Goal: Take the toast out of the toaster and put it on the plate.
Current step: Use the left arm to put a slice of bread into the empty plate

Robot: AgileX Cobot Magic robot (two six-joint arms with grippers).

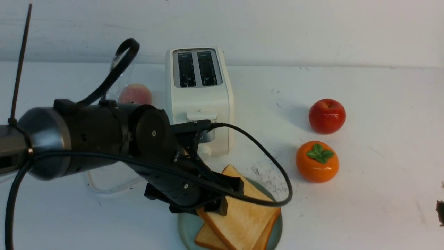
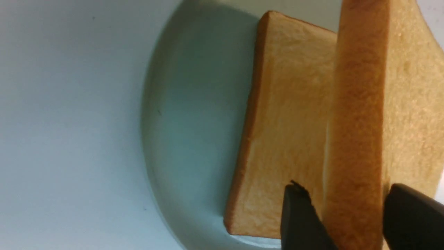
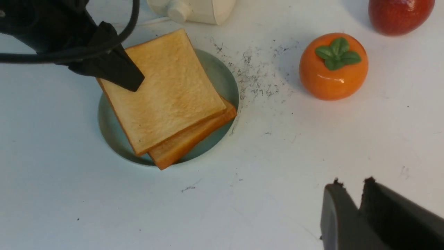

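The cream-white toaster [image 1: 199, 100] stands at the back with both slots empty. In front of it the pale teal plate [image 1: 185, 225] carries two slices of toast. The lower slice [image 3: 187, 142] lies flat. The upper slice [image 3: 163, 86] rests on it, tilted, with one edge raised. My left gripper [image 1: 232, 196] straddles that raised edge at the plate's left side. Its fingers [image 2: 298, 215] stand a little wider than the crust [image 2: 360, 121], so it is open. My right gripper [image 3: 352, 180] hovers over bare table to the right of the plate, partly open and holding nothing.
A red apple [image 1: 327, 115] and an orange persimmon [image 1: 317, 161] sit to the right of the toaster and plate. A peach [image 1: 135, 93] lies behind my left arm. The toaster's white cord [image 1: 104, 189] loops on the table under that arm.
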